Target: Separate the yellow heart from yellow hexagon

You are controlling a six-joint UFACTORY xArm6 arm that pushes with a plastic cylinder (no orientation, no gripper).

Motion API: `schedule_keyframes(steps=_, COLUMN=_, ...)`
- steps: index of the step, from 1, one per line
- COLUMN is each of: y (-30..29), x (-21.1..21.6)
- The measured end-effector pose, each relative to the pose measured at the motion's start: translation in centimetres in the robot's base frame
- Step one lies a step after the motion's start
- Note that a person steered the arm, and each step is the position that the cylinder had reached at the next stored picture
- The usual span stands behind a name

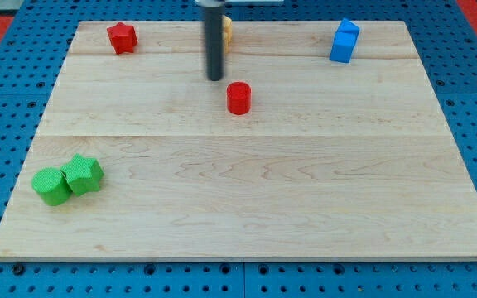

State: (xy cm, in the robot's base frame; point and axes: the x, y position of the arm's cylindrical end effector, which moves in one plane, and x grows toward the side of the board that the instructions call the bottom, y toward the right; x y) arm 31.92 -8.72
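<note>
A yellow block [227,31] shows only as a sliver at the view's top centre, mostly hidden behind my dark rod; its shape cannot be made out, and I cannot tell whether it is one block or two. My tip [214,79] is moving over the board just below that yellow block and a little up and to the left of the red cylinder [238,98].
A red star [122,37] lies at the top left. A blue block [344,41] stands at the top right. Two green blocks [68,180] touch each other at the bottom left. The wooden board [247,207] lies on a blue pegboard.
</note>
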Motion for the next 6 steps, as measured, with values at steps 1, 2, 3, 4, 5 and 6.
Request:
schedule_keyframes(steps=1, y=-2.9, x=-5.6)
schedule_keyframes(steps=2, y=-1.6, x=-9.6)
schedule_keyframes(steps=3, y=5.4, x=-9.6)
schedule_keyframes(steps=4, y=7.4, x=-4.9)
schedule_keyframes(steps=5, y=8.1, x=-4.8)
schedule_keyframes(steps=6, y=8.1, x=-6.1)
